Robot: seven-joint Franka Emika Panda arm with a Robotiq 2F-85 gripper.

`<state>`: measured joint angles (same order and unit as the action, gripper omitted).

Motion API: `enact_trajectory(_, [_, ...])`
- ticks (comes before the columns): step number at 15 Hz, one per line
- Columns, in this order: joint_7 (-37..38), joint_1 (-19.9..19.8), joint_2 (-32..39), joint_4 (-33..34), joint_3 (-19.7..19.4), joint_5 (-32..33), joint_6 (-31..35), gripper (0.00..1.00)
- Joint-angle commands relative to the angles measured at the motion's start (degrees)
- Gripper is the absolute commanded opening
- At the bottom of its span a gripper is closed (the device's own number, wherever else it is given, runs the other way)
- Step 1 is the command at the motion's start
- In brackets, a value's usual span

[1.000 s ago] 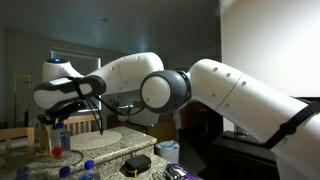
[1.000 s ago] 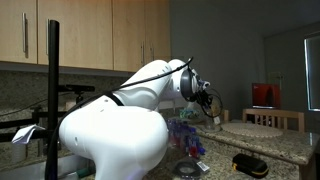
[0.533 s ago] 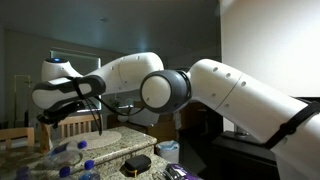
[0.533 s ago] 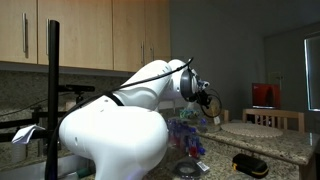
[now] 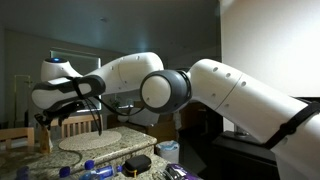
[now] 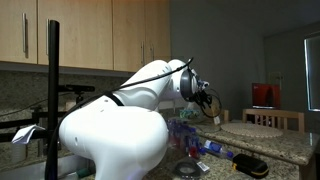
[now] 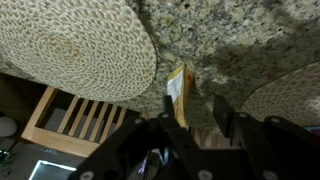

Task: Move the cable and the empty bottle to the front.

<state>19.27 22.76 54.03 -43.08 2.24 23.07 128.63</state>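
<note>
My end effector (image 7: 192, 108) hangs released above the speckled stone tabletop (image 7: 235, 40). Its two fingers (image 7: 167, 108) stand apart with nothing clamped between them, and through the gap I see only a small yellowish packet (image 7: 178, 90). In the wrist view a round woven mat (image 7: 70, 45) lies at 10 o'clock and a slatted wooden frame (image 7: 75, 122) at 8 o'clock. In an exterior view the empty bottle (image 6: 215, 150) lies on its side on the tabletop, at 5 o'clock below me. A dark lump (image 6: 250, 165) sits near it at its 4 o'clock; whether that is the cable I cannot tell.
</note>
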Motion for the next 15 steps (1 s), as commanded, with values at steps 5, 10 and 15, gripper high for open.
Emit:
enact_trajectory(5, [0.4, -0.3, -3.8, -4.5, 0.0, 0.1, -0.5, 1.0])
enact_trajectory(10, [-1.3, -0.9, -7.4, -8.0, 0.1, 0.0, -4.7, 1.0])
enact_trajectory(15, [-0.9, -1.5, -17.2, -19.2, 0.4, -0.4, -11.7, 1.0])
